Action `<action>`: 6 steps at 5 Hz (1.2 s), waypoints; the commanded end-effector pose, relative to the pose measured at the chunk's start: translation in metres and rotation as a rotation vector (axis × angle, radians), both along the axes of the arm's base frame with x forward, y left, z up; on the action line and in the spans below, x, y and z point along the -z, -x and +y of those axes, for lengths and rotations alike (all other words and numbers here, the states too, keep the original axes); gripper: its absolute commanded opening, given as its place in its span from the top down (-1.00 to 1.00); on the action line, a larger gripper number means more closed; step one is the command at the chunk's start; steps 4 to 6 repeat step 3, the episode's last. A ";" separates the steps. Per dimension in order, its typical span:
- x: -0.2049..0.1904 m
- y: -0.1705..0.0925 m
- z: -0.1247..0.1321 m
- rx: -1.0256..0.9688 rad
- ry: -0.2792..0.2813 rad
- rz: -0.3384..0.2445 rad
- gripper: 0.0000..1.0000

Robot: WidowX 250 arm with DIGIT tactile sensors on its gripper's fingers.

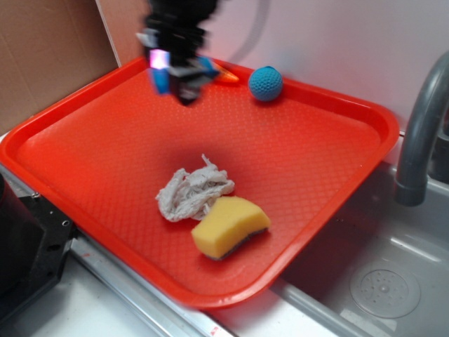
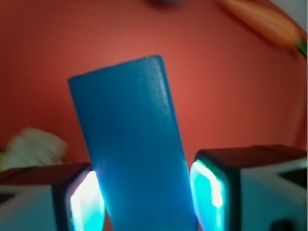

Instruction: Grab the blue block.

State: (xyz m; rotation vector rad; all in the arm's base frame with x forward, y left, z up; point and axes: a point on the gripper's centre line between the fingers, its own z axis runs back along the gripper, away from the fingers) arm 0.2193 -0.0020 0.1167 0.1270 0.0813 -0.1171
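Observation:
The blue block (image 2: 130, 144) is a smooth bright blue brick standing tilted between my two fingers, filling the middle of the wrist view. My gripper (image 2: 147, 192) is shut on it, with the lit pads (image 2: 86, 202) pressed against its two sides. In the exterior view the gripper (image 1: 181, 81) hangs over the far left part of the red tray (image 1: 337, 175), and its body hides most of the block there.
A teal dimpled ball (image 1: 266, 83) and an orange carrot-like toy (image 1: 226, 75) lie by the tray's far rim. A crumpled grey rag (image 1: 193, 191) and a yellow sponge (image 1: 229, 225) sit near the front. A grey faucet (image 1: 421, 126) and sink stand to the right.

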 end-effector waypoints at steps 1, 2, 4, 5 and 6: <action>-0.048 0.000 0.045 -0.132 0.177 -0.230 1.00; -0.063 -0.011 0.045 -0.124 0.131 -0.242 1.00; -0.056 -0.029 0.030 -0.102 0.089 -0.168 1.00; -0.056 -0.029 0.030 -0.102 0.089 -0.168 1.00; -0.056 -0.029 0.030 -0.102 0.089 -0.168 1.00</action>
